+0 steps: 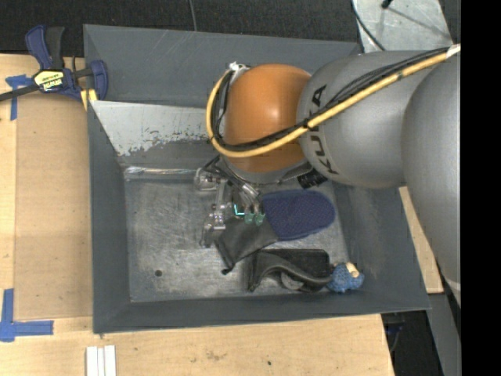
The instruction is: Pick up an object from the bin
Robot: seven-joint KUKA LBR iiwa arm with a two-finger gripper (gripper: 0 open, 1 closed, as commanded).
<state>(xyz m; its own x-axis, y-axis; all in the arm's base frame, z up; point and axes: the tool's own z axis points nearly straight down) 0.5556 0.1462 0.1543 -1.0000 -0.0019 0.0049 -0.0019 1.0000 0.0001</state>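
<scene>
My gripper (228,216) reaches down into the middle of the bin from under the orange cover. Its metal fingers stand over the upper left edge of a black crumpled cloth-like thing (249,245), with a small green bit close to the fingertips. I cannot tell whether the fingers touch or hold it. Just right of the gripper lies a dark blue oval pad (299,214). Below that a black curved thing (291,268) rests near the bin's front wall.
A small blue and tan thing (344,277) lies at the front right corner of the bin floor. The left half of the floor is bare scratched metal. The arm covers the bin's back right part.
</scene>
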